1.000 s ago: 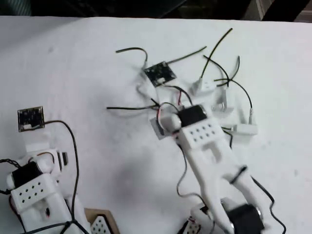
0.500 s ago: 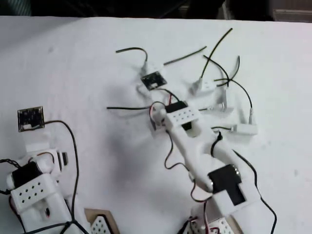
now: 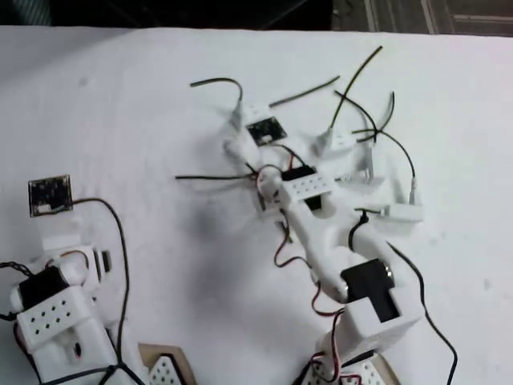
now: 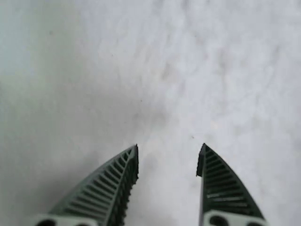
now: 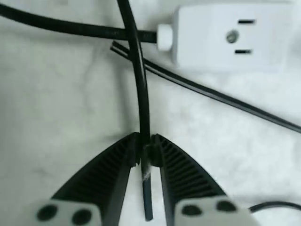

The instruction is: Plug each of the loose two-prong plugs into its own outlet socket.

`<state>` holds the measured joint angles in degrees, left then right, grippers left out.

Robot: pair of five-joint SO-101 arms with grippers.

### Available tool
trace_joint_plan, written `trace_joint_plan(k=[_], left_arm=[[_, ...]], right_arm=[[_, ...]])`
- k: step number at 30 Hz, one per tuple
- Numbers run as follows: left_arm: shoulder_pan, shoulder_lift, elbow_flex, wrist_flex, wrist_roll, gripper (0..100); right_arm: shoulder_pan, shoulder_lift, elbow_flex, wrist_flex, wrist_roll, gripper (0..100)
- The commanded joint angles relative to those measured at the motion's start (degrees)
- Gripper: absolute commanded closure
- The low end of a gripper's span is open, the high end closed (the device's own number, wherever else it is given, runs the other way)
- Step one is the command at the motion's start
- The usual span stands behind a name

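Right gripper (image 5: pixel 146 150) of mine pinches a black cord (image 5: pixel 136 70) near the empty outlet socket (image 5: pixel 230 37), my left gripper (image 4: pixel 167 162) hangs spread over bare table (image 4: pixel 211 70), and from above what I take for a loose plug (image 3: pixel 401 212) lies unplugged, so not everything looks mated yet.

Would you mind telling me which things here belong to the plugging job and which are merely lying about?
Job: outlet socket, black cord, right end effector shut on that cord.
Lying about: cardboard piece, white table cover, left end effector, open over it.
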<state>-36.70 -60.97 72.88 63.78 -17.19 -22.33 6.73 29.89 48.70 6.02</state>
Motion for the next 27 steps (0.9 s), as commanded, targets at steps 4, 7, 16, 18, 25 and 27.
trace_joint_plan(k=[4, 7, 16, 18, 25, 27], left_arm=[[-0.04, -1.01, -0.26, -0.97, -0.44, 78], [-0.04, -1.01, -0.26, -0.97, -0.44, 78], [-0.04, -1.01, -0.26, -0.97, -0.44, 78], [-0.04, -1.01, -0.26, -0.97, -0.44, 78], [-0.04, -1.01, -0.26, -0.97, -0.44, 78], [-0.04, -1.01, -0.26, -0.97, -0.44, 78]], right_arm=[[0.04, -14.2, -0.35, 10.95, 0.09, 98.1], [0.22, -21.76, -0.35, 16.92, 0.09, 98.1], [0.66, -40.48, -0.18, 34.15, 3.96, 98.1], [2.07, -44.79, -0.26, 36.62, 5.98, 98.1], [10.15, -58.86, -0.44, 42.95, 19.6, 98.1], [11.38, -62.29, -0.44, 43.38, 22.07, 98.1]])
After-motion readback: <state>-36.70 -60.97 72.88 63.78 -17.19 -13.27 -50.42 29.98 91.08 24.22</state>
